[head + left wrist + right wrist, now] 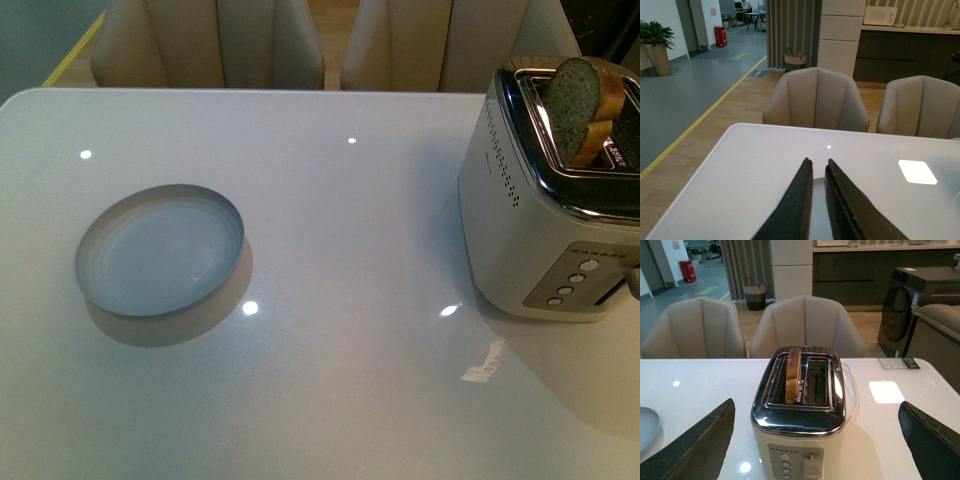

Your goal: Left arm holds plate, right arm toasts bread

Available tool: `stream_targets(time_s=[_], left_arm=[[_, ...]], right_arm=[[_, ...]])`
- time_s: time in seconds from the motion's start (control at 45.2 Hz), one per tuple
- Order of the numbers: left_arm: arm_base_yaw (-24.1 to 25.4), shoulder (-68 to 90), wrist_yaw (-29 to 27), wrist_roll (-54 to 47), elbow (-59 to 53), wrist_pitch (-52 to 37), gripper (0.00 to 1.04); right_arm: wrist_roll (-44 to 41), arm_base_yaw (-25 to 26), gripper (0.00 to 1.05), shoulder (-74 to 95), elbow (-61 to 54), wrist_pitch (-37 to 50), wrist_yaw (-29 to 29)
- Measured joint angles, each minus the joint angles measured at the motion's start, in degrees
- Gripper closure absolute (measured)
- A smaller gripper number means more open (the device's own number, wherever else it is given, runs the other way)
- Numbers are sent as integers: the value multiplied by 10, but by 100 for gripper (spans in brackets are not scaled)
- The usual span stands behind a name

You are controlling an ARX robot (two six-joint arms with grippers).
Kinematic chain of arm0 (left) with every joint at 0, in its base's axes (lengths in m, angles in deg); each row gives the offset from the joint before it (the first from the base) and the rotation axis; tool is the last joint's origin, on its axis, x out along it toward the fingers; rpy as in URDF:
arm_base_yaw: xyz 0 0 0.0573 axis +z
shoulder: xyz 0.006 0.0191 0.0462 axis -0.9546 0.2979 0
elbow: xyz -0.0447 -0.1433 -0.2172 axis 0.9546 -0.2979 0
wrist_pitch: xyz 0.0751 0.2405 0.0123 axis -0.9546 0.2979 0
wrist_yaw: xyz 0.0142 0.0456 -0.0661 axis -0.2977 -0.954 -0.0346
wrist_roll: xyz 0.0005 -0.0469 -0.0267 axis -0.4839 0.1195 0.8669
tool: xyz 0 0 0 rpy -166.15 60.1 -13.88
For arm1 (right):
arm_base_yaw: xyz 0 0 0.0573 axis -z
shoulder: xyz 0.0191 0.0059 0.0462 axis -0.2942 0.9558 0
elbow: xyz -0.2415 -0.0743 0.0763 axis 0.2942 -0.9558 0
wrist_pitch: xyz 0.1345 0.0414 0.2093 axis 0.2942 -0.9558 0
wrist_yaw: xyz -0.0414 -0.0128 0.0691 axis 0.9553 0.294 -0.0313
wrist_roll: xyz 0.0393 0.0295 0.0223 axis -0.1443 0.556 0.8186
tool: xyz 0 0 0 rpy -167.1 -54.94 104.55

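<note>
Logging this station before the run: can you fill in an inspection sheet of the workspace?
Surface: glossy white table, light glare spots.
Job's things: plate empty on the table; bread standing in the toaster slot, sticking up.
Clutter: small flat grey-and-black card at the table's far right corner.
Grippers: left gripper nearly shut, holding nothing; right gripper wide open, facing the toaster.
Cables: white cord on the table, along the toaster's right side.
Surroundings: beige chairs behind the table, basket, potted plant.

Table (pixel 330 230): glossy white, mirror-smooth. Toaster (pixel 799 412): polished chrome top, matt cream body ahead of the right gripper (pixel 815 440). Gripper fingers (pixel 695 447): rough matt black.
</note>
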Motion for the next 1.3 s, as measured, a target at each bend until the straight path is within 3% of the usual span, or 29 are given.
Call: stream_targets(time_s=[0.42,1.304], left_arm=[[0,0,0,0,0,0,6],[0,0,0,-1,0,0,7]], right_arm=[[0,0,9,0,0,0,0],[0,0,9,0,0,0,0]])
